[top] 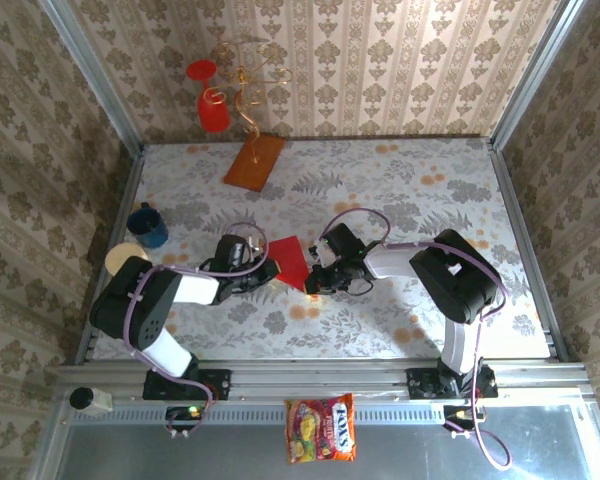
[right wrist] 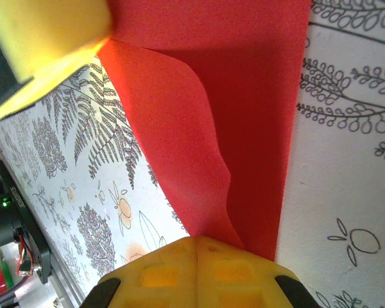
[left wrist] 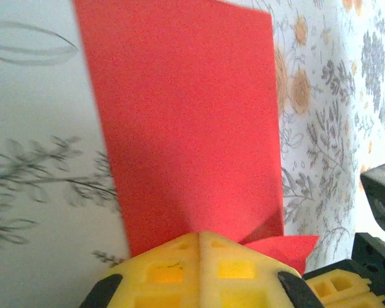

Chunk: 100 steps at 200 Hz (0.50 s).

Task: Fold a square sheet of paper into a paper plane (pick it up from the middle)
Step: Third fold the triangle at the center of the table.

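At far left of the floral table (top: 410, 200) a blue mug (top: 147, 225) stands near the edge, with a red goblet (top: 210, 100) hanging on a wire stand and an orange-brown board (top: 255, 160) behind it toward the back wall. At centre, the left gripper (top: 268, 272) reaches in from the left, its yellow fingers (left wrist: 173, 269) pressed together on the near edge of the square sheet of paper (top: 289, 258), which spreads away from them as a flat red panel. The sheet sits at the middle of the table, between the two arms, doubled over so that two layers show, the upper one bulging loosely. From the right, the right gripper (top: 313, 278) meets it, jaws likewise clamped tight on the sheet's opposite edge, with the tips of both grippers close together. A colourful candy bag (top: 322, 428) lies in front of the table, on the metal shelf between the arm bases.
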Motion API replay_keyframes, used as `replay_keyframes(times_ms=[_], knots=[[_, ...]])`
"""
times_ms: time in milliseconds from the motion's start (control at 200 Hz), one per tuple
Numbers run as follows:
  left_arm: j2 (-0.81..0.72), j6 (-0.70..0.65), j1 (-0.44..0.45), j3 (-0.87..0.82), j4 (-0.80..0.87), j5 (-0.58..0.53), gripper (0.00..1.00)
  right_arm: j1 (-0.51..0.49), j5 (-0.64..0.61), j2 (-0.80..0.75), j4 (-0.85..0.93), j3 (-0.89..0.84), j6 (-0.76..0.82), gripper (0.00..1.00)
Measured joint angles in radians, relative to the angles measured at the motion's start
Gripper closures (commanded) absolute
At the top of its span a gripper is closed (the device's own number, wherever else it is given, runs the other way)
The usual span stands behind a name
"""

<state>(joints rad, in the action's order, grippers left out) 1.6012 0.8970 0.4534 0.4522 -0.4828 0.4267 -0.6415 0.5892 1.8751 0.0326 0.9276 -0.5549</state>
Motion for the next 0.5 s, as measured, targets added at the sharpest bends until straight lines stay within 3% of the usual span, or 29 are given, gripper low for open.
replay_keyframes(times_ms=[260,375,500], knots=[[-0.077,-0.024,-0.128,-0.062,0.020,0.002,1.00,0.003,0.008,0.002,0.000,0.000,0.000,1.00],[-0.160,-0.035,-0.107,-0.064,0.114,-0.042,1.00,0.003,0.010,0.002,0.000,0.000,0.001,1.00],[-0.235,-0.053,-0.008,-0.011,0.200,-0.070,1.00,0.003,0.010,0.003,0.004,0.003,0.001,1.00]])
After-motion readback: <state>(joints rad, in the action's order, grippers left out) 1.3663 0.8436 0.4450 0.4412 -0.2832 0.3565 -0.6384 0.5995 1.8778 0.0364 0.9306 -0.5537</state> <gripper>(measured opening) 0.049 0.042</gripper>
